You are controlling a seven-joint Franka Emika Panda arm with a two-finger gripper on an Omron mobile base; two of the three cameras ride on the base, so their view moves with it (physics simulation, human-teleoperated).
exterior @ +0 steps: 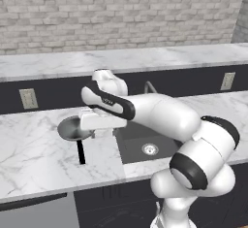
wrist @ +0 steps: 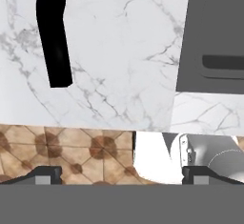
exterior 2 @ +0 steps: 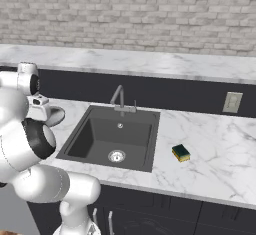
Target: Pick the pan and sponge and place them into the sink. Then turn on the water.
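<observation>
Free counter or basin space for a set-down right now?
The dark grey square sink holds just its round silver drain. Bare white marble counter runs right of the small yellow sponge to the wall outlet. Left of the sink it is crowded: the shallow silver-grey pan with its black handle sits under the open tool.

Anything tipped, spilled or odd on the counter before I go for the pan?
Nothing stands out. The pan sits flat left of the sink, the sponge lies flat on its right, and the basin looks dry.
</observation>
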